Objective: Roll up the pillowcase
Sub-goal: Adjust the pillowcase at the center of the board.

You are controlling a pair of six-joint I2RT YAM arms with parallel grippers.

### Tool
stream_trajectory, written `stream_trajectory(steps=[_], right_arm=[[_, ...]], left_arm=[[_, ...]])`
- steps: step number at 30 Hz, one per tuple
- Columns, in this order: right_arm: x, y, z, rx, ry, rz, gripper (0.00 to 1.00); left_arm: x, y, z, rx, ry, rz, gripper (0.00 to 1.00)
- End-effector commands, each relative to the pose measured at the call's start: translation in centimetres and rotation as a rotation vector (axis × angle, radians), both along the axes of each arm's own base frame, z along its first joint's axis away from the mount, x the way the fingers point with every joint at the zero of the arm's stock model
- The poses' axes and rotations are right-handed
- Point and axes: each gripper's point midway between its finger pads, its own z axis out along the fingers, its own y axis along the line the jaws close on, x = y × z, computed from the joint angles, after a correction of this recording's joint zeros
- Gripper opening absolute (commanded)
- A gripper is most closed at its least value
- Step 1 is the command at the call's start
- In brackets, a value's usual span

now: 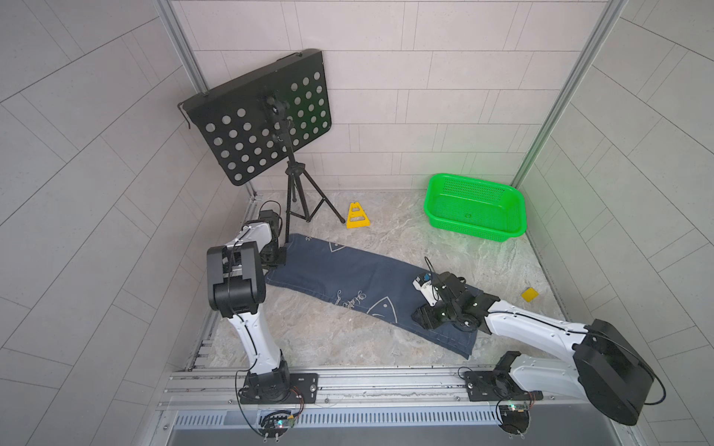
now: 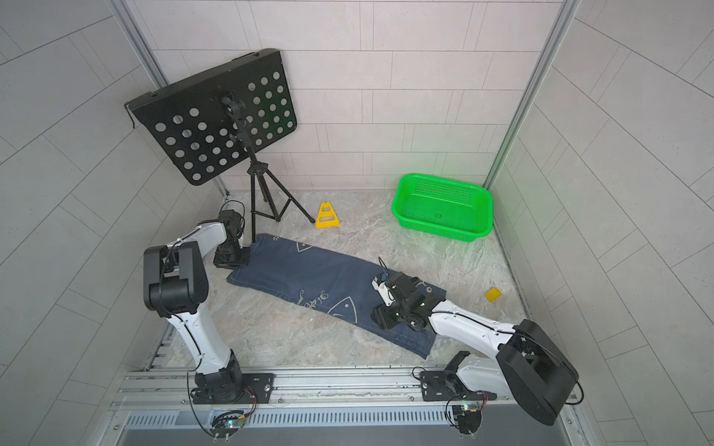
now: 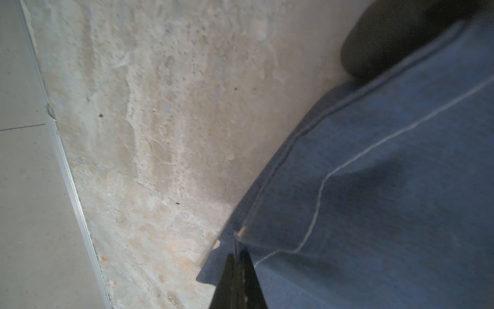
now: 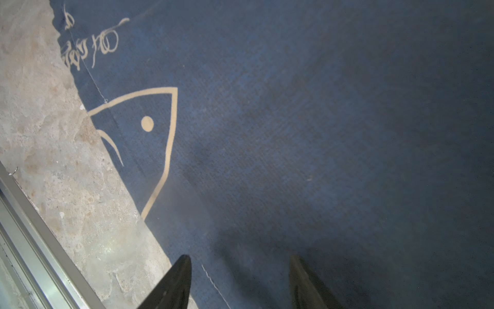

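Navy denim pillowcase lies unrolled, long axis leading from the music stand; left gripper pinches the stand-side hem, right gripper hovers spread-jawed over the far end.

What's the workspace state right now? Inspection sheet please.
surface: marbled tabletop, no spills seen.
job's things: pillowcase lies flat, stretched diagonally, not yet rolled.
clutter: green basket, empty, back right; yellow triangle; small yellow chip; music stand back left.
grippers: left gripper shut on the pillowcase's far edge; right gripper open, low over its near end.
cables: black wire loops up at the right wrist; nothing snagged seen.
surroundings: tiled walls; metal rail along the front.
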Motion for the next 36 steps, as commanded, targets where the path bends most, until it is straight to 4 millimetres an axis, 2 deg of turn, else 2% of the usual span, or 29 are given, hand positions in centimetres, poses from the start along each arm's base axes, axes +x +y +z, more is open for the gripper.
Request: stream_trajectory(steps=[1, 5, 8, 15, 19, 21, 24, 31, 33, 36], right_arm=[[0.9, -1.8, 1.2, -0.032, -0.027, -0.101, 0.62], [0.8, -4.4, 1.4, -0.057, 0.007, -0.218, 0.62], [0.6, -6.6, 0.8, -0.081, 0.035, -0.311, 0.61], [0.3, -9.0, -1.6, -0.091, 0.138, -0.459, 0.60], [0.4, -10.9, -2.6, -0.142, 0.158, -0.543, 0.59], [0.7, -11.8, -2.6, -0.159, 0.149, -0.585, 0.58], [1.1, -12.7, -2.8, -0.180, 0.161, -0.642, 0.57], [1.9, -15.1, -3.6, -0.258, 0.214, -0.702, 0.57], [2.1, -15.9, -3.9, -0.274, 0.230, -0.718, 0.57], [2.5, -16.4, -4.2, -0.267, 0.265, -0.730, 0.57]], left_arm=[[-0.4, 0.5, -0.7, 0.040, 0.031, -0.010, 0.13], [0.0, 0.4, -0.2, 0.043, 0.026, -0.007, 0.25], [0.1, 0.3, 1.0, 0.066, 0.001, -0.008, 0.35], [-0.6, 0.2, 5.8, 0.109, -0.101, 0.022, 0.51], [-1.2, -1.5, 8.1, 0.103, -0.165, -0.012, 0.59], [-1.4, -3.0, 8.6, 0.055, -0.185, -0.024, 0.59], [-1.7, -6.7, 8.8, -0.020, -0.205, -0.088, 0.59], [-3.3, -16.6, 6.4, -0.238, -0.195, -0.205, 0.59], [-3.5, -18.4, 5.4, -0.278, -0.192, -0.215, 0.59], [-3.4, -19.9, 4.2, -0.300, -0.175, -0.237, 0.59]])
